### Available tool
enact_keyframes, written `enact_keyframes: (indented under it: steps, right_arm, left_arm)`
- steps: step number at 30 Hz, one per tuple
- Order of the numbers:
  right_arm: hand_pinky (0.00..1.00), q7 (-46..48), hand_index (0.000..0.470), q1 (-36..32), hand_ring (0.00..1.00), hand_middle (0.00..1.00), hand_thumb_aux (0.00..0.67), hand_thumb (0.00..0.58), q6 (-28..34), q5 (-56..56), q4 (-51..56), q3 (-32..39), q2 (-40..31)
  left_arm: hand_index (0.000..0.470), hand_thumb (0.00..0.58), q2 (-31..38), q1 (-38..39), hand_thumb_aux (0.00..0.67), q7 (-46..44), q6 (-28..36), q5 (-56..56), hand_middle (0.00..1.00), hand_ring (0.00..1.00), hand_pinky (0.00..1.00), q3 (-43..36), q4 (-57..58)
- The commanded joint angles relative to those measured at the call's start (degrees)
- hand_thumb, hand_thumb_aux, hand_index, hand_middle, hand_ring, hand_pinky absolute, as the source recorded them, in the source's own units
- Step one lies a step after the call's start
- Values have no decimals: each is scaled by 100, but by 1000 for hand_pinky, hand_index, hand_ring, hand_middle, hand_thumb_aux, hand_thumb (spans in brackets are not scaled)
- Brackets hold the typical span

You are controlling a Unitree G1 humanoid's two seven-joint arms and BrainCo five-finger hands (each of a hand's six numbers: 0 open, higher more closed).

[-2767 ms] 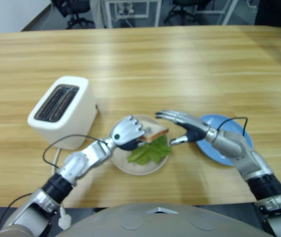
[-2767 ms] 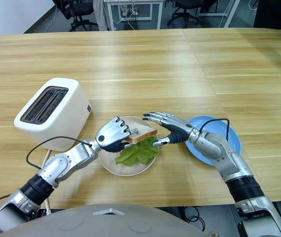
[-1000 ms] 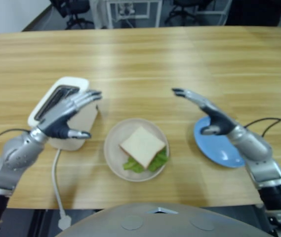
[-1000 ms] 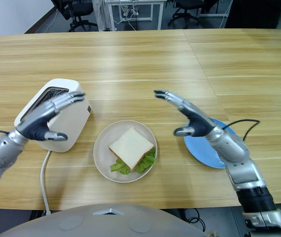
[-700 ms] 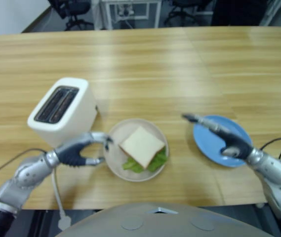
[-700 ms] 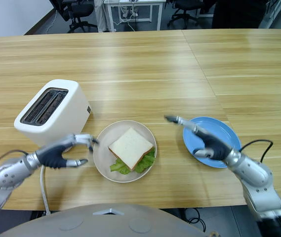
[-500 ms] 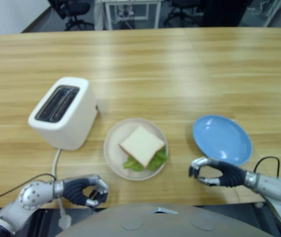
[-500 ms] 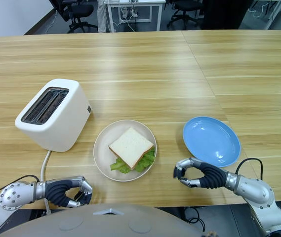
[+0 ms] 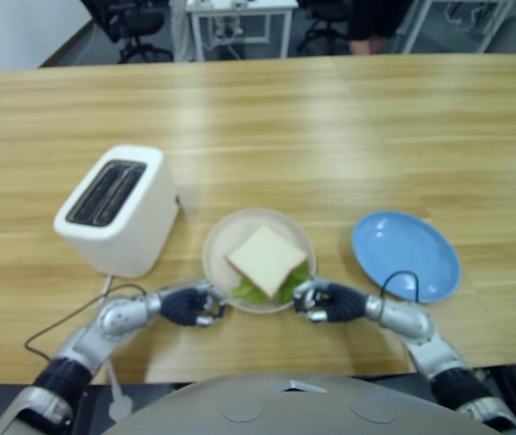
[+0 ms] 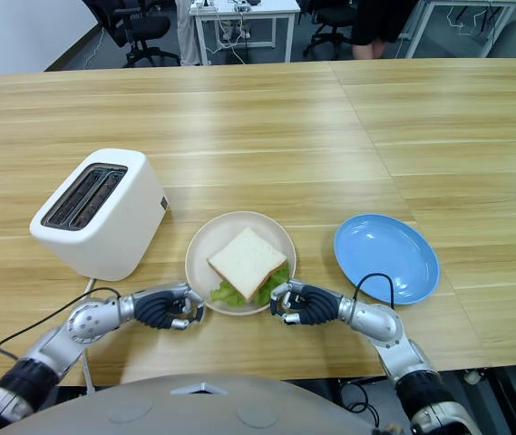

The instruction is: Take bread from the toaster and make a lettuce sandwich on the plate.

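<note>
The beige plate [image 10: 199,245] sits near the front edge of the wooden counter [image 10: 239,127]. On it lies a sandwich: a square slice of bread [image 10: 247,261] on top, turned corner-on, with green lettuce [image 10: 228,293] poking out from under its near edges.

The left robot hand [image 10: 160,309] rests low on the counter just beside the plate's near-left rim. Its fingers are curled tightly inward into a loose fist and nothing is visible inside them. The fingertips come up against the rim; whether they actually touch it cannot be told.

The right robot hand [image 10: 305,305] mirrors it at the plate's near-right rim. It is also curled closed, knuckles toward the plate, with nothing in its grasp. Its fingertips lie right at the rim below the lettuce, too close to tell contact from a small gap.

The white toaster [image 10: 99,213] stands to the left of the plate, near it but apart, with its slots facing up. A blue plate [image 10: 386,256] lies to the right of the beige plate, just beyond the right robot hand's forearm.
</note>
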Motion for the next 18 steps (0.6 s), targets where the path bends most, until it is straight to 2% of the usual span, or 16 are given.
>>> enact_keyframes:
  steps: [1, 7, 8, 9, 10, 11, 12, 13, 18]
  right_arm:
    - [1000, -537, 460, -299, 1000, 1000, 670, 580, -149, -440, 533, 19, 164]
    - [1000, -1743, 460, -909, 1000, 1000, 670, 580, -338, -816, 1140, -277, 388]
    - [1000, -1935, 442, -950, 1000, 1000, 644, 579, -388, -805, 1146, -358, 409]
    - [996, -2041, 323, -961, 996, 996, 470, 528, -440, -739, 1100, -432, 425]
    - [996, -2060, 323, -919, 996, 996, 470, 528, -514, -584, 954, -505, 426]
    - [286, -2045, 0, -853, 286, 286, 0, 0, -572, -370, 753, -570, 430]
    - [0, -2006, 0, -770, 0, 0, 0, 0, -618, -91, 494, -642, 428]
    - [0, -1959, 0, -695, 0, 0, 0, 0, -630, 203, 217, -712, 424]
    - [0, -1908, 0, -421, 0, 0, 0, 0, -363, 1620, -1504, -1074, 400]
  left_arm:
    - [460, 580, -205, -247, 670, 563, -12, 692, 1000, 1000, 1000, -199, 760]
    - [460, 580, -353, -693, 670, 1183, -229, 730, 1000, 1000, 1000, -32, 1110]
    - [460, 580, -340, -699, 670, 1236, -275, 659, 1000, 1000, 1000, 21, 1057]
    - [419, 575, -337, -688, 610, 1290, -313, 541, 1000, 1000, 1000, 109, 965]
    - [419, 575, -321, -638, 610, 1246, -347, 280, 1000, 1000, 1000, 216, 767]
    - [159, 331, -285, -569, 231, 1170, -379, -17, 659, 659, 659, 312, 513]
    - [0, 0, -256, -479, 0, 1117, -364, -360, 365, 365, 365, 450, 171]
    - [0, 0, -192, -364, 0, 1034, -312, -687, 0, 0, 0, 563, -221]
    - [0, 0, 107, 262, 0, 908, 95, -1972, 0, 0, 0, 1210, -2405]
